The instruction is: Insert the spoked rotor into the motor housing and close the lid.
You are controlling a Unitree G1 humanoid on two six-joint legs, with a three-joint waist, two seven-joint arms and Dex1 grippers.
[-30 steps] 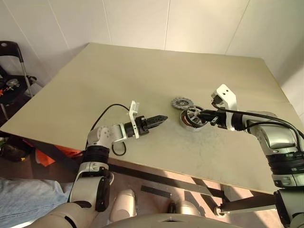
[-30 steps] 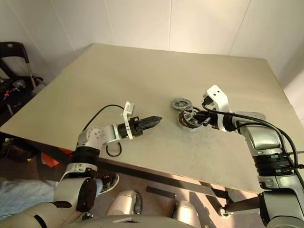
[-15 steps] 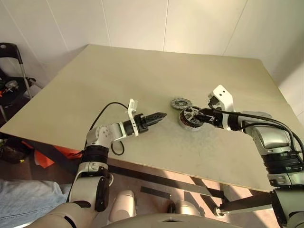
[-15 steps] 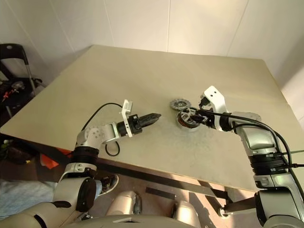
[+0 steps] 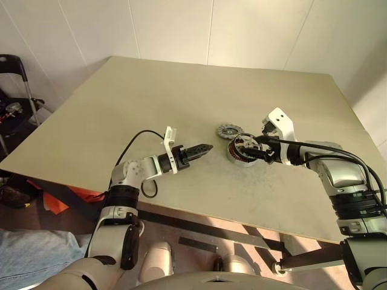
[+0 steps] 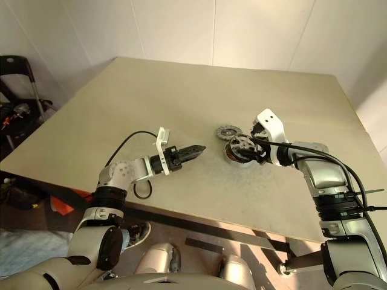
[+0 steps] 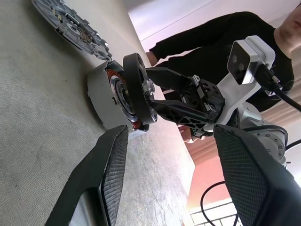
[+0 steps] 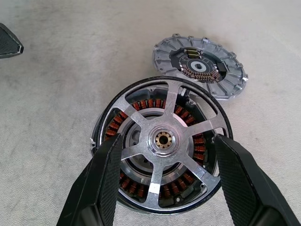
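The spoked rotor [image 8: 162, 141], black-rimmed with pale spokes, lies on the motor housing [image 5: 237, 152], over its ring of copper windings [image 8: 141, 104]. In the left wrist view the rotor [image 7: 136, 89] stands a little proud of the housing's grey wall [image 7: 101, 101]. My right gripper [image 5: 248, 151] is open, one finger on either side of the rotor. The ribbed grey lid [image 5: 230, 130] lies flat on the table just beyond the housing. My left gripper [image 5: 204, 148] hovers open and empty to the left, pointing at the housing.
The parts sit right of centre on a wide beige table [image 5: 151, 96]. A person in a dark top [image 7: 211, 33] stands beyond the table. A black stand with clutter [image 5: 15, 90] is off the table's left side.
My right gripper's fingers have spread open and let go of the rotor. It was held tilted above the housing and now lies on it. The left arm has not moved.
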